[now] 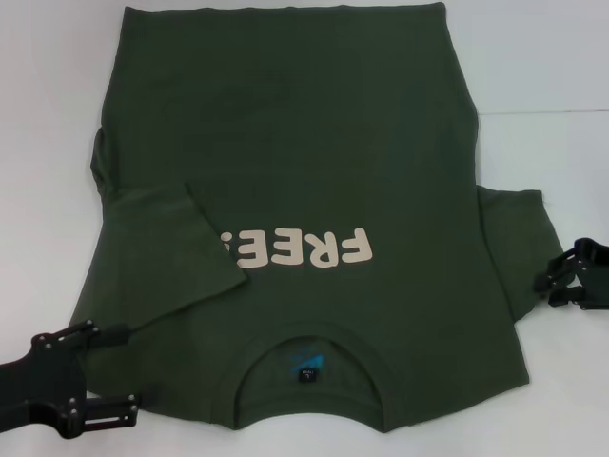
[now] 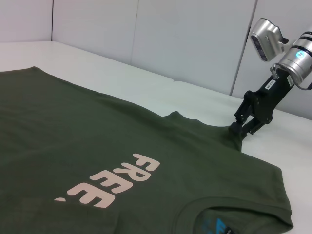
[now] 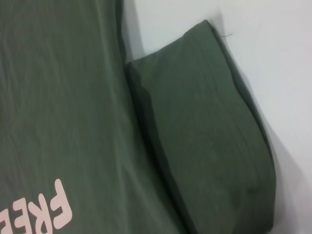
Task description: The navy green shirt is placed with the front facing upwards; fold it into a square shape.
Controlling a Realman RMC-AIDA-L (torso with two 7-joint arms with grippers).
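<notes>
The navy green shirt lies flat, front up, with its collar toward me and the cream "FREE!" print on the chest. Its left sleeve is folded in over the chest and covers part of the print. My left gripper hovers open beside the shirt's near left corner, holding nothing. My right gripper sits at the hem of the right sleeve, which is spread out flat. In the left wrist view the right gripper is closing on that sleeve's edge, and the cloth rises slightly to it.
The shirt rests on a white table. A pale wall stands behind the table's far side. Bare table surface shows to the right of the sleeve and along the left of the shirt.
</notes>
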